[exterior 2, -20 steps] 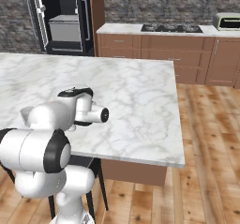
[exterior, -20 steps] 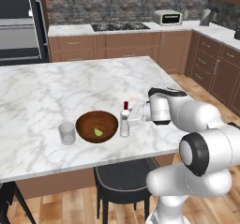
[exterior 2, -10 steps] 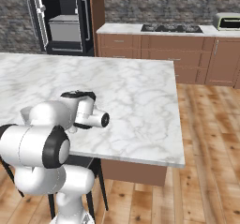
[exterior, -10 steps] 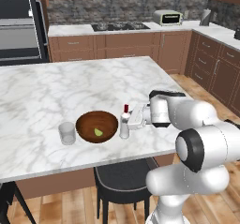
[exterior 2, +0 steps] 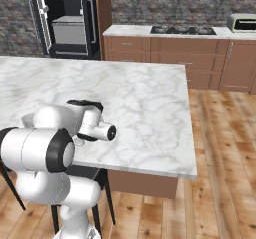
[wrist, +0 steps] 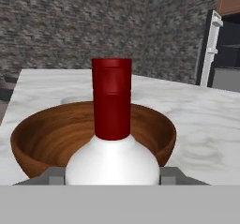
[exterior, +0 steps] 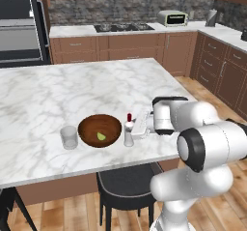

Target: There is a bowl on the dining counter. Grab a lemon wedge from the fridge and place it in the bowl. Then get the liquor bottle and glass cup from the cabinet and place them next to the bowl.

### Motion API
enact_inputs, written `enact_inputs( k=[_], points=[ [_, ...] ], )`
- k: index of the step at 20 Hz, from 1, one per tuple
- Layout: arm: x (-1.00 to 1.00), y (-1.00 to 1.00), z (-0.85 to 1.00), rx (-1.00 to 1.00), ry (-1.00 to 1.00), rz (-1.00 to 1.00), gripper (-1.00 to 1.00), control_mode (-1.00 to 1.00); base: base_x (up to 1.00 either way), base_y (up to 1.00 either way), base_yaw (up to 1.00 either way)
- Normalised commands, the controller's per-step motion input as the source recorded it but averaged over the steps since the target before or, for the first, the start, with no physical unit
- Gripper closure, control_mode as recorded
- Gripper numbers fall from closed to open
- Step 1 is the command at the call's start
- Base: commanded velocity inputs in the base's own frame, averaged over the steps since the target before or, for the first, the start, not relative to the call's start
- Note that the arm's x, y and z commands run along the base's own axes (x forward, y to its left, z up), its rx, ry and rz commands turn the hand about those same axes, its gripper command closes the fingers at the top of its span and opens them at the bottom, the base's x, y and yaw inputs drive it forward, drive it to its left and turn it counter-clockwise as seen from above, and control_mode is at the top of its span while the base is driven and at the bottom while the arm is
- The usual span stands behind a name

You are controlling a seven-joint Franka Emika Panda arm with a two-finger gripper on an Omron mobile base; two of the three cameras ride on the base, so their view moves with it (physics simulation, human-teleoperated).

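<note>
On the dining counter [exterior: 58, 87], going left to right in the left base view, the glass cup [exterior: 69, 137] stands just beside the bowl [exterior: 100, 130], the lemon wedge [exterior: 101, 136] lies inside the bowl, and the liquor bottle [exterior: 129, 132] stands upright just to the bowl's right. The gripper [exterior: 137, 127] sits at the bottle, its fingers on either side of the white body in the hand view; whether they pinch it or have let go I cannot tell. Over the last second the arm has moved slightly lower in the left base view, carrying the bottle with it. All three things look placed; letting go and backing off seems all that remains.
</note>
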Motion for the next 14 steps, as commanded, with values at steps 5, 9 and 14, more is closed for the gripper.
enact_inputs(
  k=[5,9,14],
  points=[
    [0.09,0.0,-0.22,-0.03,-0.01,0.0,1.0,-1.0,0.0,0.0,0.0],
    [0.17,0.0,-0.2,0.0,-0.02,0.0,1.0,-1.0,0.0,0.0,0.0],
    [0.08,-0.05,-0.23,0.0,-0.04,0.01,1.0,-1.0,0.0,0.0,0.0]
  ],
)
